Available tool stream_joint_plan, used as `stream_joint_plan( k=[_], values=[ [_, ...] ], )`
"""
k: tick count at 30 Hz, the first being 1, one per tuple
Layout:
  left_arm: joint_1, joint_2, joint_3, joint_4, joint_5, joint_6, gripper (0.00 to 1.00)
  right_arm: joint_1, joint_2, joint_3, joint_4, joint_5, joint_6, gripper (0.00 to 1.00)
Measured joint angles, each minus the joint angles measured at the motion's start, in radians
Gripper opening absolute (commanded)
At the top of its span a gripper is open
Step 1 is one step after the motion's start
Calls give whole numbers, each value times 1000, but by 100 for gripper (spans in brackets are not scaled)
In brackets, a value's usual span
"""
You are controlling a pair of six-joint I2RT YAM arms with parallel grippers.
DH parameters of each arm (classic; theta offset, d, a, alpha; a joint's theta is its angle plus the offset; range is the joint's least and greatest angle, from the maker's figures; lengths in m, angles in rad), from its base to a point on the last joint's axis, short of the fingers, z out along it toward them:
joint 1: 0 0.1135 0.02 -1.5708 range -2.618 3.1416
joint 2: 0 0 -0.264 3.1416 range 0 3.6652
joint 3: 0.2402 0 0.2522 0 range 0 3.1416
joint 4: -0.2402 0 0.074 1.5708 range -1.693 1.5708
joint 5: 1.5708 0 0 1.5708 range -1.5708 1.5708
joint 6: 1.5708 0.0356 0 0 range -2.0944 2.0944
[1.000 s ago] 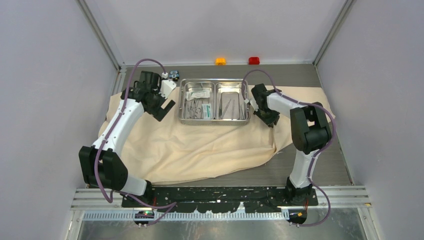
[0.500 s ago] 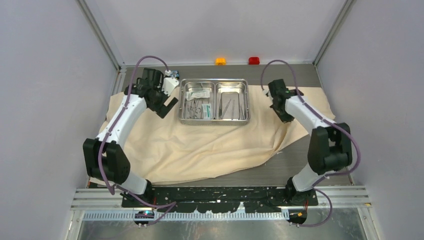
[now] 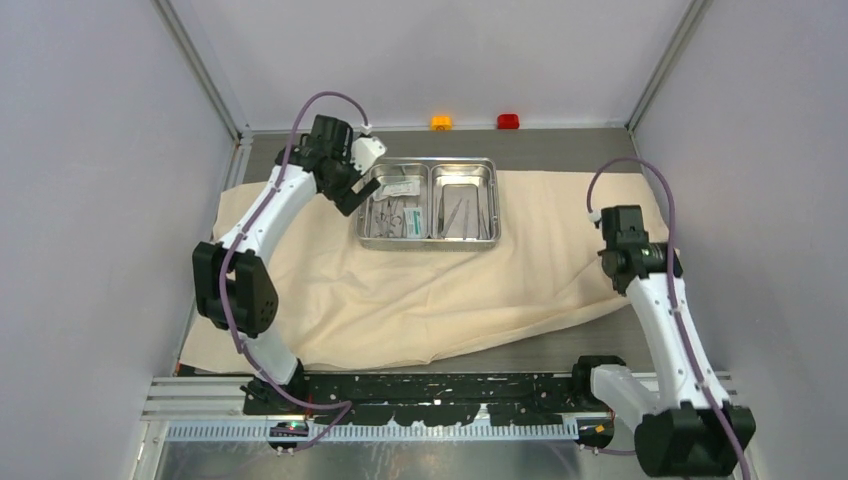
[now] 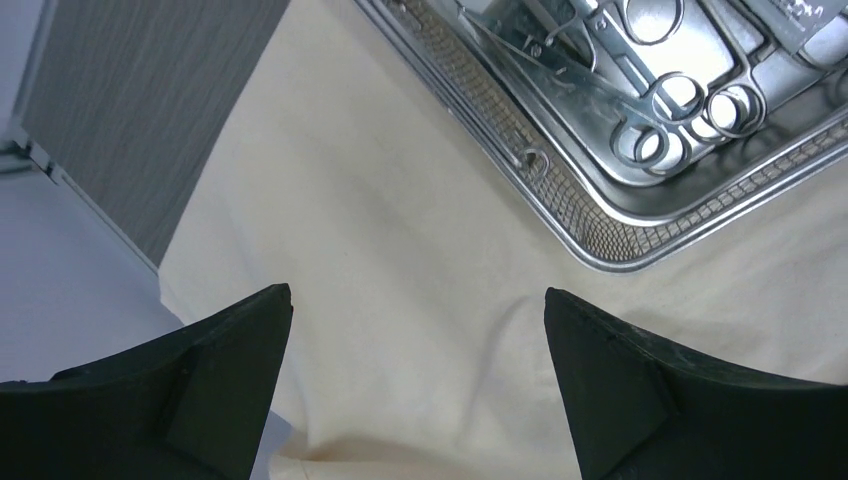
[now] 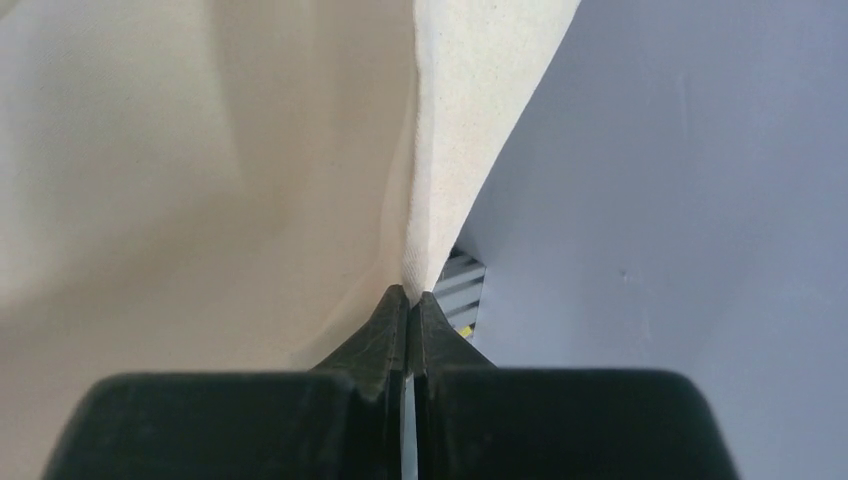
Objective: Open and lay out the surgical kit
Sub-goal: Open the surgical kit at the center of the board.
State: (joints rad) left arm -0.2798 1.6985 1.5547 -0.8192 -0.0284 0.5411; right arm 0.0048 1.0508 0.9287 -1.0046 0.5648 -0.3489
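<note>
in the last second the right claw (image 5: 410,300) has swung from just beside the tray's (image 3: 430,243) right side to well out to the right of it, and it has closed on the way. it is now pinched tight on a fold at the cloth's (image 3: 400,300) right edge, and the wrist view shows the fabric rising straight out of the closed tips. the flap right of the tray, which lay bunched and turned in a moment ago, now looks drawn out flatter and reaches further from the tray. so the unwrapping looks nearly finished on that side; the corner is probably ready to be set down.

the left claw (image 4: 416,292) has moved too, from left of the tray up towards its back-left corner. its fingers stand wide apart with nothing between them, over bare cloth just off the tray's mesh rim.

the tray sits on the cloth, towards the back and about mid-width. the ring-handled tools (image 4: 690,100) and the packet (image 3: 398,187) lie in its left compartment and thin straight tools in the right one. nothing has been lifted out, so the laying-out itself is not yet begun. the left claw is the one nearest those tools.
</note>
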Motion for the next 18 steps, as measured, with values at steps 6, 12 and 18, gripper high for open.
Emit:
stream_joint_plan(
  k=[6, 12, 18],
  values=[
    [-42, 97, 140, -5, 3, 28, 100, -31, -293, -46, -181, -80, -44, 9],
    [-81, 183, 261, -30, 1, 44, 100, -68, -450, -167, -296, -123, -74, 23],
    [-96, 191, 271, -38, -22, 44, 100, -81, -450, -191, -329, -134, -85, 68]
  ],
)
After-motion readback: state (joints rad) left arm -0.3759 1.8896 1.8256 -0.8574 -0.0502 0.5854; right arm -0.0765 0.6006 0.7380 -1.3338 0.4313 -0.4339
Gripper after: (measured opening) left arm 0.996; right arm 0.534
